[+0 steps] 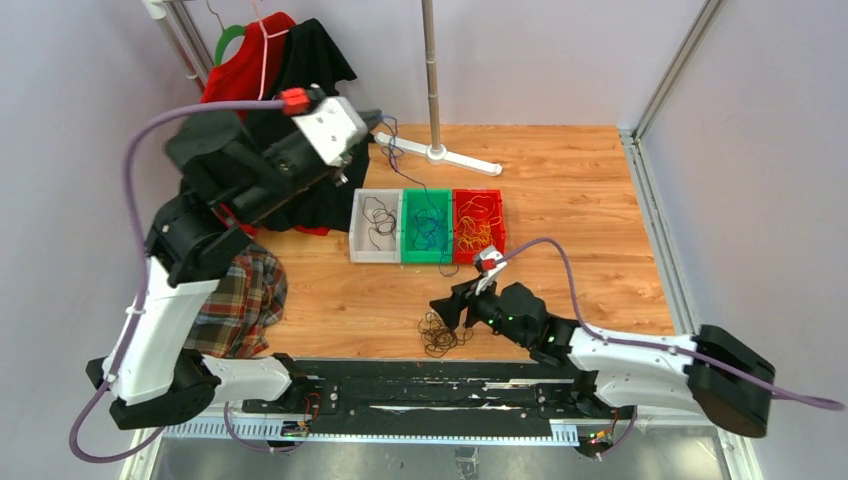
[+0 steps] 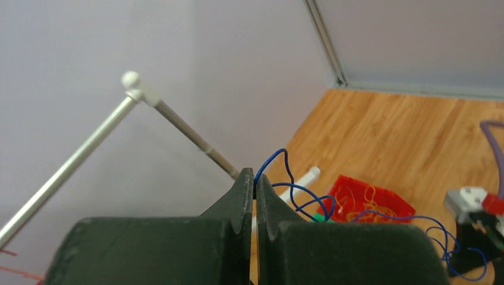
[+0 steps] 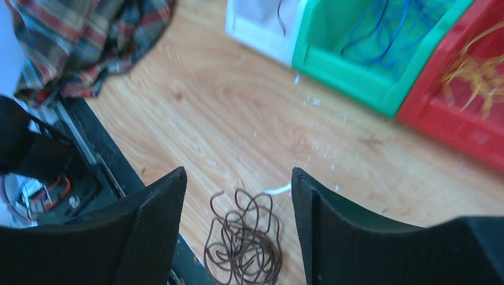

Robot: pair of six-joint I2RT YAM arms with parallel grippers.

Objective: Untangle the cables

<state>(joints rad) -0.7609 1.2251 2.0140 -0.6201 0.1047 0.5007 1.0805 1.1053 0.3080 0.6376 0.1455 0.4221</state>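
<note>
My left gripper [image 1: 370, 122] is raised at the back left, shut on a blue cable [image 1: 400, 165] that hangs down to the green bin [image 1: 409, 250]. The left wrist view shows the jaws [image 2: 255, 178] pinched on the blue cable [image 2: 300, 190]. My right gripper [image 1: 450, 305] is open, just above a dark cable bunch [image 1: 440, 335] on the table. In the right wrist view the bunch [image 3: 243, 246] lies between the open fingers [image 3: 238, 175], not touched. The white bin [image 1: 357, 245] holds black cables, the red bin [image 1: 497, 215] yellow-orange ones.
A clothes stand pole [image 1: 432, 80] with a white foot [image 1: 470, 160] stands behind the bins. Red and black clothes [image 1: 290, 60] hang at the back left. A plaid cloth [image 1: 240, 300] lies at the left. A black rail [image 1: 430, 385] runs along the near edge.
</note>
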